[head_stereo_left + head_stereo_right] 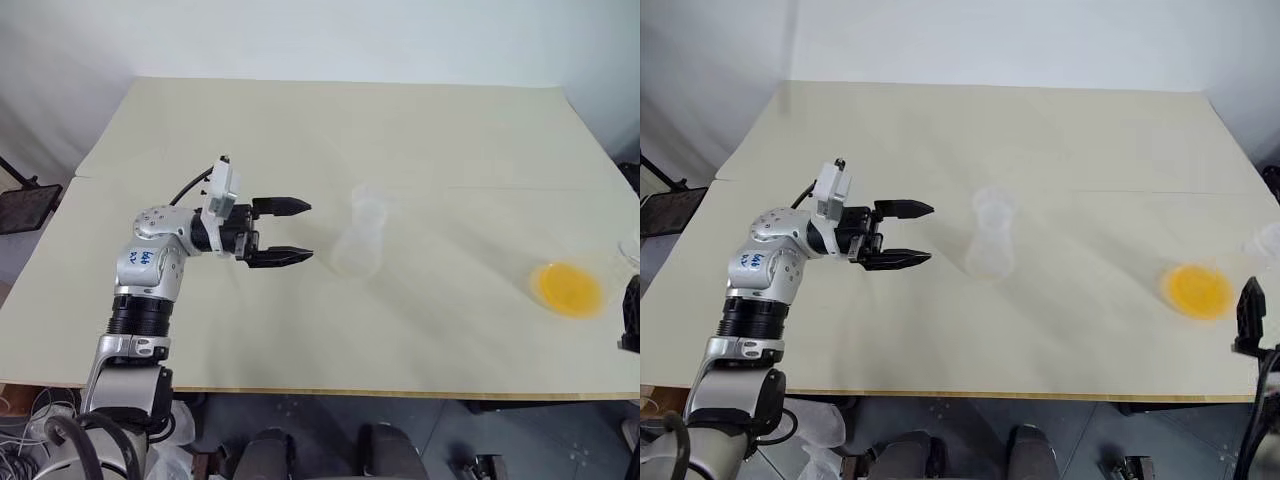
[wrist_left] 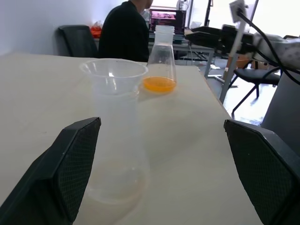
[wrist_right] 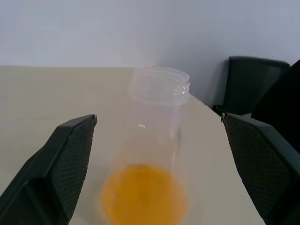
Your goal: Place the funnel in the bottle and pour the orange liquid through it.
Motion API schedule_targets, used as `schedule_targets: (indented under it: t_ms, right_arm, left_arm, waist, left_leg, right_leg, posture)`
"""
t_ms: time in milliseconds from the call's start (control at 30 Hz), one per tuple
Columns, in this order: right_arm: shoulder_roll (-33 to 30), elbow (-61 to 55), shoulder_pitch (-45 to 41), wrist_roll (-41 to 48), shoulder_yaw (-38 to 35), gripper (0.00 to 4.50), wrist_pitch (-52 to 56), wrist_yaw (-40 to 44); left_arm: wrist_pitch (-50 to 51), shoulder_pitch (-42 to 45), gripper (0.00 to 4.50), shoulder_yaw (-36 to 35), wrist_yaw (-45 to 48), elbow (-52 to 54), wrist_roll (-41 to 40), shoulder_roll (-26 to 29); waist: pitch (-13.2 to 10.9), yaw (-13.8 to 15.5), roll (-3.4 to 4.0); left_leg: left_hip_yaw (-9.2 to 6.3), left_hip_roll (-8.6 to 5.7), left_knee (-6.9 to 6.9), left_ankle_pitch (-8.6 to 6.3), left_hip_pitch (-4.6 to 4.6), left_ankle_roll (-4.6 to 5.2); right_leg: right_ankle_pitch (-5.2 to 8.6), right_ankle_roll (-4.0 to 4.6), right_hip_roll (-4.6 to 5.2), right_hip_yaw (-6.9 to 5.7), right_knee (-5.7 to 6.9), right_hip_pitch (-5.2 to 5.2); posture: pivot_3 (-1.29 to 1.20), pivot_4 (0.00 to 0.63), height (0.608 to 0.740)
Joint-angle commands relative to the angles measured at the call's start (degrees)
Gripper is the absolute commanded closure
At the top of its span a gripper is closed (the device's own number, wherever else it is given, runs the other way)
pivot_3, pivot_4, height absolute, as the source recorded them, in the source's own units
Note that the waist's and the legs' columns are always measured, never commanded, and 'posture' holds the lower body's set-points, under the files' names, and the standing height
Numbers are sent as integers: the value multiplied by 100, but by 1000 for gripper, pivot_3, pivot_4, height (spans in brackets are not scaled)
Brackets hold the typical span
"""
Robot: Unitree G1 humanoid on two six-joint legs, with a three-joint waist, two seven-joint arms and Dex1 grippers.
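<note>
The bottle (image 1: 357,250) stands upright near the middle of the table, and the clear funnel (image 2: 114,75) sits in its neck. My left gripper (image 1: 290,232) is level, a short way to the bottle's left and pointing at it. It is open and holds nothing. At the table's right end a larger clear flask (image 3: 157,108) holds the orange liquid (image 1: 569,288) in its base. My right gripper (image 3: 159,119) faces that flask from the near side. It is open, its fingers wide on either side and apart from the glass.
The beige table (image 1: 330,130) has bare surface behind and between the two flasks. The flask of liquid stands close to the table's right edge. A person in dark clothing (image 2: 124,33) sits beyond that end, among office chairs (image 2: 77,40). A black object (image 1: 25,205) lies off the left side.
</note>
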State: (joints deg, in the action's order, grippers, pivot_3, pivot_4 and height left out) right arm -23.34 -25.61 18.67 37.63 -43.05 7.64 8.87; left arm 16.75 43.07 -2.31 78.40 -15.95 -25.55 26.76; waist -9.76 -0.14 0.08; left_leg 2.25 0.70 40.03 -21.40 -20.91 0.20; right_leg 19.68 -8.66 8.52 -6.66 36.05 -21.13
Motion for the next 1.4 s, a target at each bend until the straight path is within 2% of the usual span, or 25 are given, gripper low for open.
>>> schedule_targets:
  t_ms: [33, 233, 367, 633, 1000, 1100, 1233, 1267, 1400]
  right_arm:
    - [-418, 106, -283, 294, -222, 0, 616, -234]
    - [-1039, 873, -904, 335, -218, 0, 1236, -117]
    - [-1209, 1381, -1347, 351, -282, 0, 1307, -41]
    - [-1348, 2005, -2027, 328, -132, 0, 1338, 430]
    - [-1413, 2484, -2521, 81, 67, 0, 1308, 808]
    - [-1414, 2547, -2596, -50, 94, 553, 1164, 845]
    - [-1353, 2517, -2633, -108, 120, 1902, 1065, 996]
    - [-1332, 2492, -2644, -131, 133, 2021, 999, 1042]
    - [-1260, 2199, -2720, -132, 272, 2019, 950, 1135]
  left_arm:
    - [129, -84, 26, -31, -126, 357, -206, -23]
    - [200, -338, 26, -4, -271, 672, -266, -14]
    - [285, -410, 26, -98, -527, 884, -391, -84]
    - [247, -499, 26, -132, -691, 1046, -419, 29]
    - [84, -409, 26, -98, -783, 992, -423, 70]
    - [66, -426, 0, -105, -793, 1003, -425, 74]
    - [21, -444, 0, -114, -815, 995, -417, 72]
    - [13, -449, 0, -119, -829, 995, -419, 66]
    - [-3, -511, 0, -111, -835, 1016, -424, 75]
  waist:
    - [0, 1, 0]
    - [0, 4, 0]
    - [0, 6, 0]
    - [0, 1, 1]
    - [0, -3, 1]
    - [0, -2, 1]
    - [0, -2, 1]
    - [0, -2, 1]
    - [0, -2, 1]
  left_leg:
    - [1, 0, 0, 0, 0, 0]
    - [5, -3, 1, -1, -5, 2]
    - [9, -1, 1, -1, -7, 3]
    - [13, -2, 2, -2, -9, 3]
    - [23, -2, 3, -1, -13, 3]
    - [25, -3, 3, -1, -14, 3]
    - [27, -2, 3, -1, -15, 3]
    - [27, -2, 3, -1, -15, 3]
    - [30, -2, 3, -1, -16, 3]
  right_leg:
    - [0, 0, 0, 0, 0, -1]
    - [0, 0, 2, 0, -1, -1]
    - [0, 0, 1, -3, -3, -2]
    - [0, 0, 3, -4, -3, -3]
    - [0, 0, 3, -9, -4, -3]
    - [0, 0, 3, -9, -4, -3]
    - [0, 0, 3, -10, -5, -4]
    - [0, 0, 3, -12, -4, -3]
    - [0, 0, 3, -10, -4, -7]
  posture:
    - [0, 150, 740]
    - [0, 150, 740]
    - [0, 150, 740]
    - [0, 150, 740]
    - [0, 150, 740]
    - [0, 150, 740]
    - [0, 150, 740]
    - [0, 150, 740]
    - [0, 150, 740]
